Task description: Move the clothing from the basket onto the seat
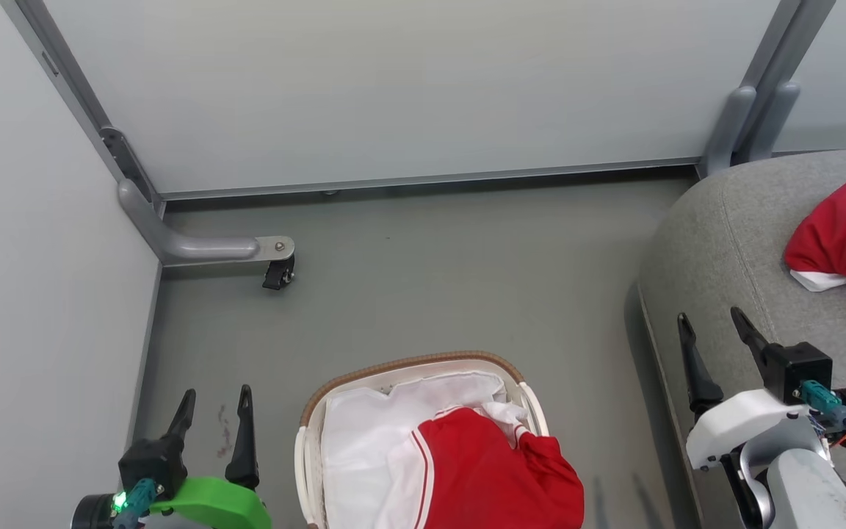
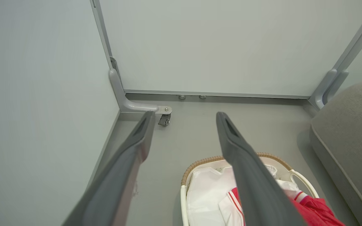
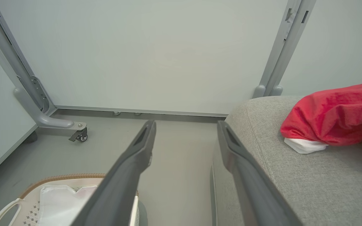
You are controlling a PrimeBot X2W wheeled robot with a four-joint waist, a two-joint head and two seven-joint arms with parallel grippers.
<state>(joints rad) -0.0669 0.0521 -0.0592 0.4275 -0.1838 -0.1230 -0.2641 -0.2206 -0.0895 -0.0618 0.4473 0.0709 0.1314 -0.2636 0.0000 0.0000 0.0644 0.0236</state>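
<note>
Head view, looking down into a corner of grey partition panels (image 1: pixel 393 88): an oval white basket (image 1: pixel 408 361) with a brown woven rim stands on the grey floor (image 1: pixel 467 279) at bottom centre, near the grey upholstered seat (image 1: pixel 724 242) to its right. A red garment (image 1: pixel 489 470) with white stripes lies heaped in the basket's right half, spilling over the right-hand rim, on top of the white liner (image 1: pixel 364 433). A second red garment (image 1: pixel 845 231), with a white cuff at its lower edge, rests on the seat at the frame's right edge, well apart from the basket.

The left gripper (image 1: pixel 217 391) hangs over bare floor to the left of the basket, its two dark fingers spread apart and holding nothing. The right gripper (image 1: pixel 709 316) hovers at the seat's left edge, fingers likewise parted and empty, clear of the second red garment.

Left wrist view shows the parted fingers (image 2: pixel 137 147) pointing toward the panel corner, where a metal foot with a small caster (image 2: pixel 164 120) sits on the floor; the basket and red garment lie beneath the right-hand finger. Right wrist view has one finger over the floor and the other over the seat's rounded corner, the second red garment lying up and to the right, the basket at lower left.
</note>
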